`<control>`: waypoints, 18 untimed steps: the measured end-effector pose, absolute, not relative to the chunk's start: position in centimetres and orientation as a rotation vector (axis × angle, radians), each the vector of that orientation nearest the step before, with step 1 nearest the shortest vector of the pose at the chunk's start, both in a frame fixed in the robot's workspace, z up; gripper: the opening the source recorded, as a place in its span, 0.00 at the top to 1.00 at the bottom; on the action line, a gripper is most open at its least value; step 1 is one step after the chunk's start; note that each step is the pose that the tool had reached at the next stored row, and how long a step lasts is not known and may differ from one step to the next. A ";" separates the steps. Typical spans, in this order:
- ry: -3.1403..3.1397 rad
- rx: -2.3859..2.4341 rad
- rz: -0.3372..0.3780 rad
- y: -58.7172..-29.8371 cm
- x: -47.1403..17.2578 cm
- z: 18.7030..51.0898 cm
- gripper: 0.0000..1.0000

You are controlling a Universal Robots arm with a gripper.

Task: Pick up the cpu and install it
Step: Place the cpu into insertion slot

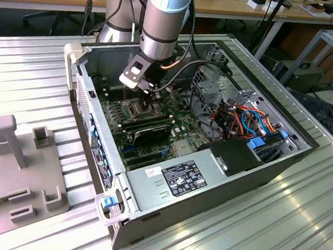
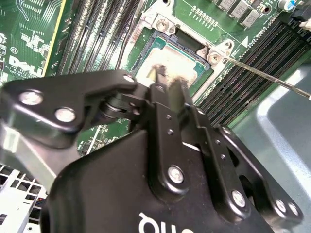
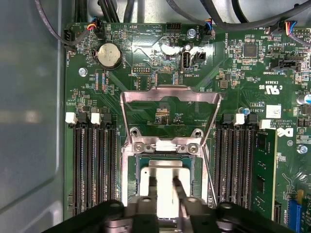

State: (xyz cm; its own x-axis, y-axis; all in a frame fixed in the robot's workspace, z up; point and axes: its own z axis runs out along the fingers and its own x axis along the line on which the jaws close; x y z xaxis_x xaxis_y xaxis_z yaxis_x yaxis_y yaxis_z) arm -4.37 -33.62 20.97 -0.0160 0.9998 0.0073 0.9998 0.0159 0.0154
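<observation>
Black fingers point(image 3: 152, 187) of the gripper point(image 3: 165, 188) stand a narrow gap apart, and I see nothing clamped between them. Both wrist views put the tips right over the dull silver top of the cpu point(image 3: 165, 169), which lies flat in its socket point(image 2: 167, 39); whether the tips touch the metal I cannot tell. Hinged retention frame point(image 3: 170, 91) is swung open beyond the socket, with the thin lever point(image 2: 262, 73) raised beside it. Empty black memory slots point(image 3: 95, 165) flank the socket on both sides of the green motherboard point(image 3: 243, 73), and a coin cell point(image 3: 109, 54) sits past the frame. In the exterior view the gripper point(image 1: 147, 99) is down inside the open case point(image 1: 92, 125), with the arm point(image 1: 162, 22) rising at 12 o'clock. Reading from the gripper: long black modules point(image 1: 149, 129) at 6 o'clock, orange and blue cables point(image 1: 241, 121) at 3 o'clock, power supply point(image 1: 180, 177) at 5 o'clock, and a grey fixture point(image 1: 15, 166) at 8 o'clock on the ribbed metal table point(image 1: 261, 234).
</observation>
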 end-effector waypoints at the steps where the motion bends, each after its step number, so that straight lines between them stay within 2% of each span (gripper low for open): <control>1: 2.235 2.200 0.025 -33.6 -4.4 21.0 0.77; 3: 2.235 2.200 0.025 -33.6 -4.4 21.0 0.89; 18: 2.235 2.199 0.024 -33.6 -4.4 20.5 0.89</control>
State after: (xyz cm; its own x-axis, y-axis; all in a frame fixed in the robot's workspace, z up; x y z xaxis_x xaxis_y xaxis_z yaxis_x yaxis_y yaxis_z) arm -4.38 -33.64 20.49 -0.0160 0.9998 0.0066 0.9998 0.0159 0.0150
